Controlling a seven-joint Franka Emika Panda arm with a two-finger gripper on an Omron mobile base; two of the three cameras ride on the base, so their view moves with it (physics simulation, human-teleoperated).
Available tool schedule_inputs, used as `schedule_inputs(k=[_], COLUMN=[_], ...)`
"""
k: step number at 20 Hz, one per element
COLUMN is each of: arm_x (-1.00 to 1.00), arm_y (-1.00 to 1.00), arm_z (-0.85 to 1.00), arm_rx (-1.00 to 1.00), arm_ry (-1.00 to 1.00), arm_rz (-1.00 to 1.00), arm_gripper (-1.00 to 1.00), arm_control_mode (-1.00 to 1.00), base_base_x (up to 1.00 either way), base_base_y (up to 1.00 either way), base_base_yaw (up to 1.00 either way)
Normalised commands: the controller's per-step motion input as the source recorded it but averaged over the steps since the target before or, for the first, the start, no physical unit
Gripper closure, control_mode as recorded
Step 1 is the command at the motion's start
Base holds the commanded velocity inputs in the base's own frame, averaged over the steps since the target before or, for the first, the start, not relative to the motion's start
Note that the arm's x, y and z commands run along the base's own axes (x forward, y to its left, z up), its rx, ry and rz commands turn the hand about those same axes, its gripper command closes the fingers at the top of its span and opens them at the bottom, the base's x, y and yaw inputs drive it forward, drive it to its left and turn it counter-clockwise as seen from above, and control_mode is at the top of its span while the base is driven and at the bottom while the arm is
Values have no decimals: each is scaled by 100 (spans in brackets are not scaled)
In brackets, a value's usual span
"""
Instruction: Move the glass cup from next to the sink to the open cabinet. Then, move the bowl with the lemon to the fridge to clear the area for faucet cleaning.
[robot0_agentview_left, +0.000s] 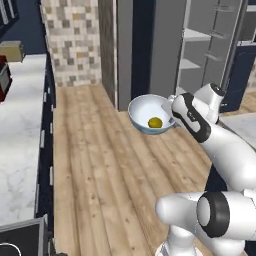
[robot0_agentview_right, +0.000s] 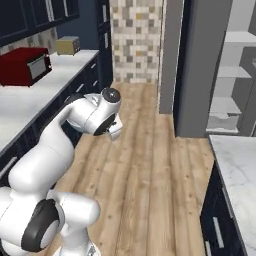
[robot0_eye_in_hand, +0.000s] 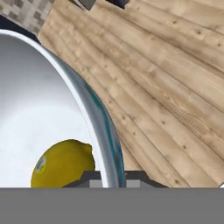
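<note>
Carrying the bowl (robot0_agentview_left: 150, 114) with the lemon (robot0_agentview_left: 155, 122) is the step in hand, the second half of my task. In the left base view I hold the bowl by its rim, high over the wooden floor (robot0_agentview_left: 100, 170), with the fridge (robot0_agentview_left: 210, 50) standing open just beyond. In the right base view the fridge's shelves show ahead to the right. In the hand view my gripper (robot0_eye_in_hand: 113, 178) is pinched nearly closed on the rim, the lemon resting inside. Next, I judge, I must reach a shelf while keeping the bowl level.
</note>
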Motion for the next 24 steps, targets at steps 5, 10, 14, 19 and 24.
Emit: schedule_inputs(k=[5, 10, 14, 19, 24], arm_x=[0, 0, 0, 0, 0], arm_y=[0, 0, 0, 0, 0], arm_z=[0, 0, 0, 0, 0], arm_rx=[0, 0, 0, 0, 0], arm_ry=[0, 0, 0, 0, 0], arm_rz=[0, 0, 0, 0, 0], arm_gripper=[100, 100, 100, 100, 100], arm_control_mode=[100, 100, 100, 100, 100], base_base_x=[100, 100, 100, 100, 100], base_base_y=[0, -1, -8, -47, -59], base_base_yaw=[-5, -9, -23, -39, -39])
